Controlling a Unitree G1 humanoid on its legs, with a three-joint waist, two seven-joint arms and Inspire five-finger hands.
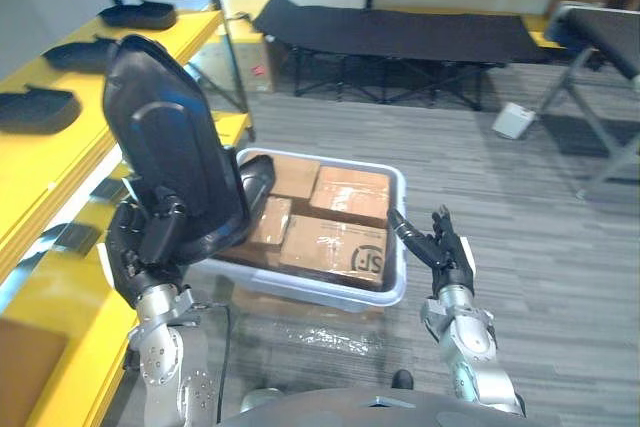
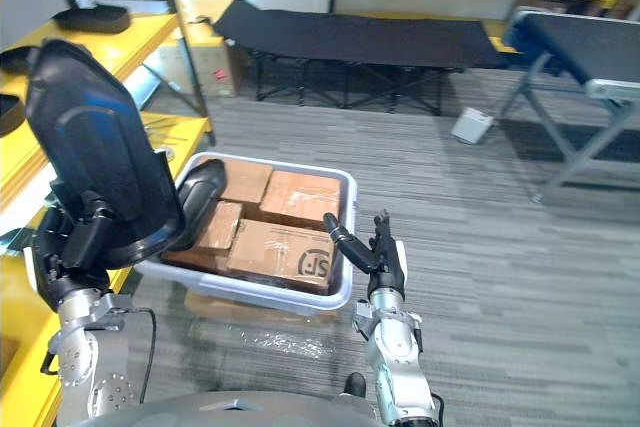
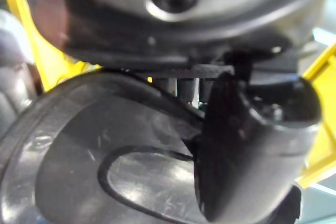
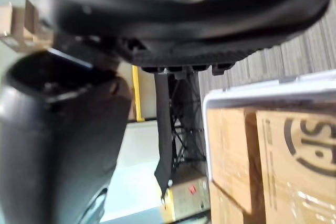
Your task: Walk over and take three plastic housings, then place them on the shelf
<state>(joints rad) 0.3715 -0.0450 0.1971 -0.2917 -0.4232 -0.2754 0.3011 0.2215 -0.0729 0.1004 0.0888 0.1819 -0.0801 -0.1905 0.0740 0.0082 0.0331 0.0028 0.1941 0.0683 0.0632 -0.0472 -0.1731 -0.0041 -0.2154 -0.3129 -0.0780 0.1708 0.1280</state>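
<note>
I hold a large black plastic housing [image 1: 170, 147] upright at my left, with my left hand [image 1: 145, 242] shut on its lower edge; the thumb [image 3: 247, 145] presses on the housing's surface [image 3: 105, 171]. A second black housing [image 1: 255, 182] lies in the white bin [image 1: 400, 247], on top of brown cardboard boxes [image 1: 335, 242]. My right hand [image 1: 445, 252] hovers open just right of the bin's rim [image 4: 262, 90], holding nothing. On the yellow shelf [image 1: 60, 167] at the left rest three more black housings [image 1: 140, 15], [image 1: 75, 52], [image 1: 35, 107].
The bin sits on a wrapped cardboard box [image 1: 290, 317] on the grey floor. A black folding cot [image 1: 400, 32] stands at the back, a metal-legged table [image 1: 600, 47] at the right, and a small white box [image 1: 515, 119] lies on the floor.
</note>
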